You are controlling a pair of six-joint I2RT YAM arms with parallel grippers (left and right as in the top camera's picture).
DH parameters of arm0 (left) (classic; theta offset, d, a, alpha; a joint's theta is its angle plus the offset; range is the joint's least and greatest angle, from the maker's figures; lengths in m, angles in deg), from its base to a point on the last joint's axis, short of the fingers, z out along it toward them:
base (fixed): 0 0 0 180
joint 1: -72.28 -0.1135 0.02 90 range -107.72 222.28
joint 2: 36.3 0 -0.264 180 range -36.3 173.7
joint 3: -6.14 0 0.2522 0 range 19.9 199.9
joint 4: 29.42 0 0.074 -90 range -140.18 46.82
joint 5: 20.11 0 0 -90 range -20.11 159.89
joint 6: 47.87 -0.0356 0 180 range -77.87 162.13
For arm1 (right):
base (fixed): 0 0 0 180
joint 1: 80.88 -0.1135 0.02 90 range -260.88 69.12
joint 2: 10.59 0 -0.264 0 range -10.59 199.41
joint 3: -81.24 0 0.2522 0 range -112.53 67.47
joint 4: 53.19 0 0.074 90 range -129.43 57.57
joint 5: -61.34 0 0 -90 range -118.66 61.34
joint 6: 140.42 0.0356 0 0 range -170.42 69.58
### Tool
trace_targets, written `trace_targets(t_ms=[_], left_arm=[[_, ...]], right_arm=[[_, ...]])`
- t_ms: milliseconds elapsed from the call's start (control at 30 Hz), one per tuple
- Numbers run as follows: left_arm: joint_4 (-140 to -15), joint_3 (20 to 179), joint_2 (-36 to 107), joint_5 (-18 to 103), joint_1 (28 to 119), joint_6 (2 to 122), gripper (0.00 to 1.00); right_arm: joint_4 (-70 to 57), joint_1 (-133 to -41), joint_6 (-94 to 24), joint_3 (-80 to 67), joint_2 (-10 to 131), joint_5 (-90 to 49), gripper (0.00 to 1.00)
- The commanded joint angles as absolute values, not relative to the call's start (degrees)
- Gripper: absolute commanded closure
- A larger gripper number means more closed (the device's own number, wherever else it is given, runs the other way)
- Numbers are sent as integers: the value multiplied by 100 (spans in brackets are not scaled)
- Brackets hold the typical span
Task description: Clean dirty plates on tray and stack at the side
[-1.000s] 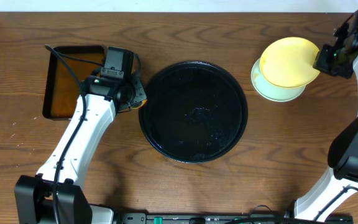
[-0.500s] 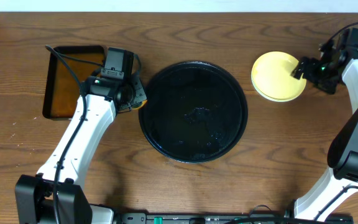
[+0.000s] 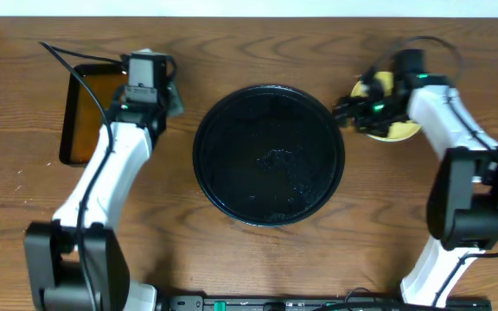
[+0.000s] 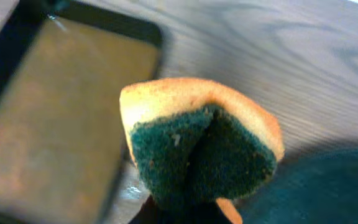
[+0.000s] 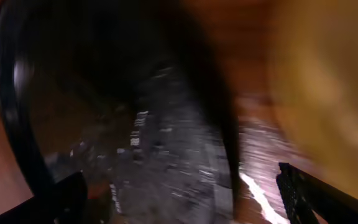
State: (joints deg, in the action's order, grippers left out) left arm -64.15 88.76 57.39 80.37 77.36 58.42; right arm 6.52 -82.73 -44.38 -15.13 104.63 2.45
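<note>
Two changes stand out. A second ago the right tool held the yellow plate tilted over a pale plate at the right side of the desk; half a second ago the yellow plate lay flat on that pile, released. Now the right arm has swung across the pile, so only slivers of yellow show under it, and the tool points at the near rim of the round black tray. In the blurred wrist view its fingers sit at the far lower corners with nothing between them, so it stands wide and empty.

The left tool has slid up along the small tray of brown liquid; it stays narrow, pinching a folded sponge, green side out, over the desk just beside that tray.

The round tray carries no plate, only wet streaks; by my reading the last plate is cleaned and stacked at the side, yet the work goes on, the right arm reaching toward the round tray. How many plates lie under the yellow one cannot be told now.
</note>
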Motion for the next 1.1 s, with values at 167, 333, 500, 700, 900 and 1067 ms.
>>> trace_targets(t_ms=[167,333,500,700,900,1067], left_arm=[[-5851,8846,6866,8302,6588,5309,92],[-5840,8846,7048,8140,6123,5313,91],[-5823,8848,7043,7436,5867,5357,26],[-5783,8913,6692,6481,5826,5381,25],[-5788,8924,5655,6282,5826,5593,24],[-5834,8924,5148,6658,5819,5589,24]], right_arm=[[130,-9943,-4381,-1255,10299,313,9],[-357,-10813,-4381,-1255,10299,57,1],[-561,-11420,-4160,-1275,10295,-745,1],[-222,-11512,-4082,-1430,9871,-968,1],[-21,-11372,-4375,-1439,8999,-1093,1],[220,-11348,-4427,-1437,8455,-1237,1]])
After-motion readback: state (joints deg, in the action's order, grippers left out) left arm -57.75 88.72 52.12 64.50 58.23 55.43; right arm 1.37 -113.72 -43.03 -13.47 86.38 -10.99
